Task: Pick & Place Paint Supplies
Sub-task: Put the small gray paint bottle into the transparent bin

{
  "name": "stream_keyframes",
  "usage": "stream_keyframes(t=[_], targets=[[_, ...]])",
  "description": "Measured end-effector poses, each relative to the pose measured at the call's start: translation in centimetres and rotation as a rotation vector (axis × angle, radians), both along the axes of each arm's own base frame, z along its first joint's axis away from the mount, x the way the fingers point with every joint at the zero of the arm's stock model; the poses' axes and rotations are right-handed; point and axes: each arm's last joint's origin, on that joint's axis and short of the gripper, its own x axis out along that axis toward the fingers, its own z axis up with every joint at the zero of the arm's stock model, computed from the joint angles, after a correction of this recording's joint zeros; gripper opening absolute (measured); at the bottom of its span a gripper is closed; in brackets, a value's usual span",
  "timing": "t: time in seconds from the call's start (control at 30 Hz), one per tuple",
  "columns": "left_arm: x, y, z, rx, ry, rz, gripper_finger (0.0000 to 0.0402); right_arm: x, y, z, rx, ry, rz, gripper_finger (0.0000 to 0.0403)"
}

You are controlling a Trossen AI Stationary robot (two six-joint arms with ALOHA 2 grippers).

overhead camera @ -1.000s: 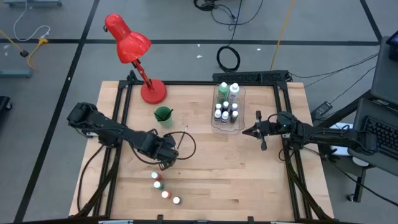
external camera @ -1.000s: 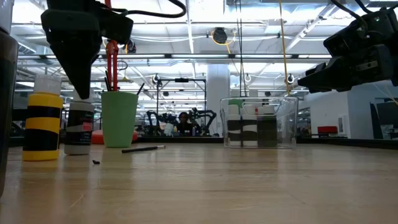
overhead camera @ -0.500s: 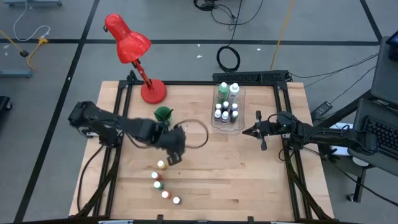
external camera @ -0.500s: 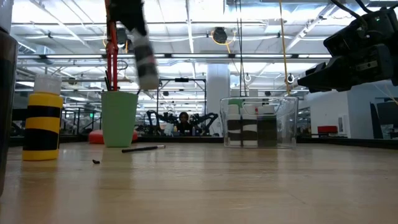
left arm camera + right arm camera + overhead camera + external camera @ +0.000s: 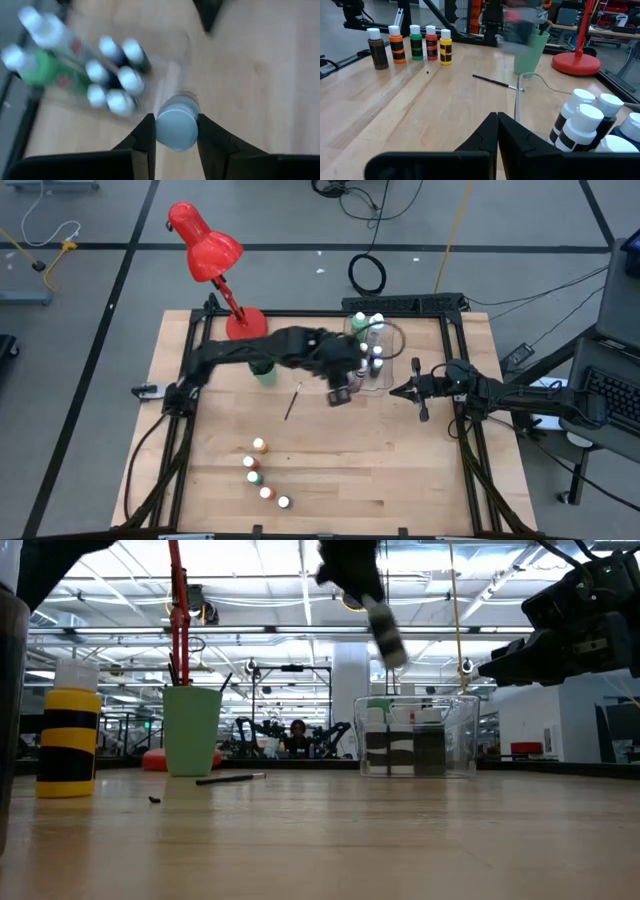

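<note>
While the right gripper (image 5: 412,391) waits beside the clear bin (image 5: 388,383) with fingers pressed together and empty, the left gripper (image 5: 340,391) hangs above the bin's near edge, clamped on a tiny white-capped paint bottle (image 5: 176,127). 5 more bottles (image 5: 265,474) stand in a row far from the bin.

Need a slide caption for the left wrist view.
Left gripper carries a white-capped paint bottle toward the clear bin of bottles.
</note>
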Motion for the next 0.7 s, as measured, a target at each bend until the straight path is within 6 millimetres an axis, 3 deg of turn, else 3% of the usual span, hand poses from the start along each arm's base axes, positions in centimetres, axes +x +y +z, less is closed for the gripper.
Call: stream_keyframes(t=[0.13, 0.33, 0.5, 0.7], targets=[[2.2, 2.3, -2.8, 0.013, -0.035, 0.022, 0.0093, 0.0, 0.0, 0.0, -0.009, 0.0, 0.002, 0.0004], [2.7, 4.6, -5.0, 0.009, 0.029, 0.075, 0.0093, 0.0, 0.0, -0.1, -0.027, 0.007, 0.004, 0.0004], [2.6, 5.5, -5.7, -0.001, 0.059, 0.092, 0.0093, 0.1, 0.0, -0.1, -0.03, 0.002, 0.003, 0.0004], [3.7, 5.8, -8.2, -0.006, 0.103, 0.09, 0.0093, 0.1, 0.0, 0.0, -0.032, -0.004, 0.003, 0.0004]])
